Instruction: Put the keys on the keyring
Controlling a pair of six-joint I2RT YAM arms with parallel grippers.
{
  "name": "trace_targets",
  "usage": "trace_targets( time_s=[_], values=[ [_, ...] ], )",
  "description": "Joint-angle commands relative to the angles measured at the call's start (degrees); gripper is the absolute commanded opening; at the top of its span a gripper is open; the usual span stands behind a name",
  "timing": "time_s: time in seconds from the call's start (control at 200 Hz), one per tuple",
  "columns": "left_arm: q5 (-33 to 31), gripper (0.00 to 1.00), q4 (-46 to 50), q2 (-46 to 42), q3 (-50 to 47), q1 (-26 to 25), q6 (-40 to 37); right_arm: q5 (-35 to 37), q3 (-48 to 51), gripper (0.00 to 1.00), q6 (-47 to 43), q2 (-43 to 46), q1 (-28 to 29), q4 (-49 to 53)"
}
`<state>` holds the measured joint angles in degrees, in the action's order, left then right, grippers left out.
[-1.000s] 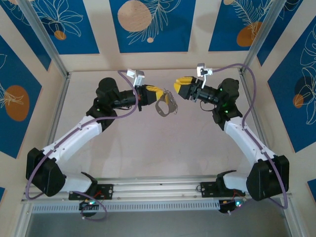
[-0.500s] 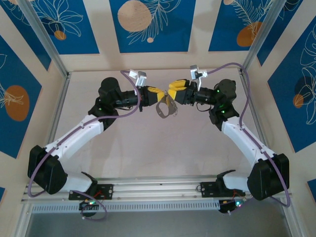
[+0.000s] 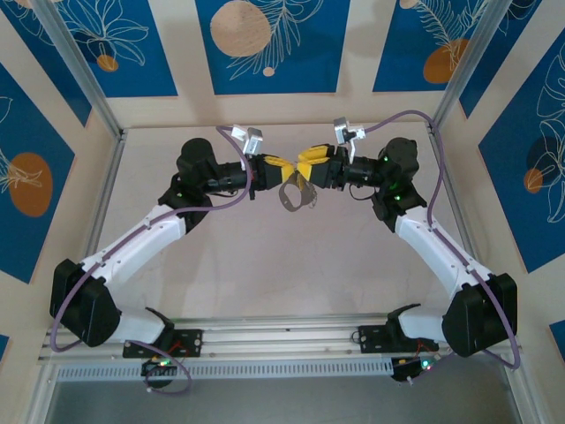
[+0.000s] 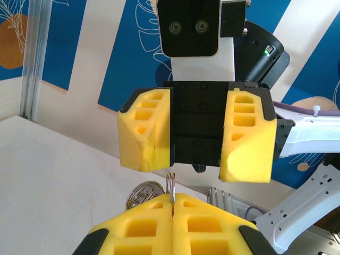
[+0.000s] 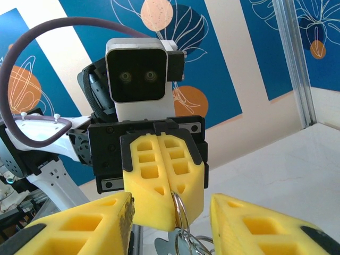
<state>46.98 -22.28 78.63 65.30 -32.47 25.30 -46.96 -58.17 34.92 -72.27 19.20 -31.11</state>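
The left gripper [image 4: 172, 204] is clenched on the keyring [image 3: 297, 194], pinched by a thin wire edge at its top. The grey loop is left hanging below the fingertips, above the worktop [image 3: 265, 265] and clear of it. The right gripper [image 4: 195, 138] is held directly opposite, nose to nose with the left. Its jaws are parted, nothing is gripped by them yet, and one yellow finger is set to each side of the pinched edge. In the right wrist view, a few metal bits [image 5: 183, 245] can be seen dangling under the ring. What they are cannot be told at this size.

The keyring is judged to be light, rigid and smooth. It should not deform under a firm pinch, but it is likely to slip or swivel between soft foam pads, since so little wire is held. As it hangs from one point, swinging is to be expected on any nudge.

A second hold is best taken on the loop's long side, close under the left gripper, where the swing is least. The opening part should be left free.
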Motion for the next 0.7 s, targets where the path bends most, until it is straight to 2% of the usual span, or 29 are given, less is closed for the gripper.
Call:
trace_targets(
  time_s=[0.0,0.23,0.385,0.59,0.695],
  values=[
    [1.6,0.0,-2.9,0.0,2.8,0.5,0.8,-0.8,-1.2,0.39,-1.5,-0.7,0.6,1.6],
    [1.6,0.0,-2.9,0.3,3.1,0.5,0.8,-1.4,-1.6,0.29,-1.6,-1.0,0.8,1.9],
    [1.8,0.0,-2.8,0.5,3.2,0.5,0.9,-1.3,-1.8,0.14,-1.8,-1.0,0.8,2.0],
    [2.1,0.0,-2.8,0.7,3.3,0.5,1.0,-1.5,-2.6,0.0,-2.0,-1.1,1.1,2.3],
    [2.2,0.0,-2.5,1.0,3.6,0.5,0.9,-2.0,-3.2,0.0,-2.6,-1.3,1.2,3.0]
  ],
)
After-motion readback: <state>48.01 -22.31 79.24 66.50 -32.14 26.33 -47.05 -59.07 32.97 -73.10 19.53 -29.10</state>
